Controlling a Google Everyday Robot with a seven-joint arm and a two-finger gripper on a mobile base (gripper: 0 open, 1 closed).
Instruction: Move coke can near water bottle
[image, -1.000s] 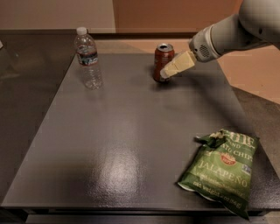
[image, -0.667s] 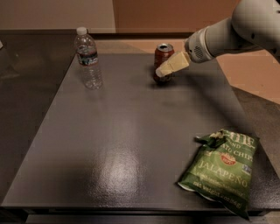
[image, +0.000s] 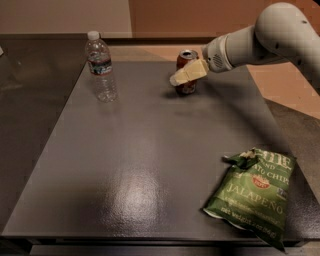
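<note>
Although the dark worktop (image: 150, 150) shows nearly whole, the pale arm (image: 260, 40) reaching over its far right corner is cut off at the picture's right side. At the near right corner I see a crumpled green chip bag (image: 252, 192) marked "JALAPEÑO"; its smaller print is unreadable. The water bottle (image: 101, 67) stands upright near the far left corner, its label illegible. The coke can (image: 186, 89) stands by the far edge, well apart from the bottle. The gripper (image: 187, 74) crosses its middle and hides any lettering; I cannot tell whether it holds the can.
</note>
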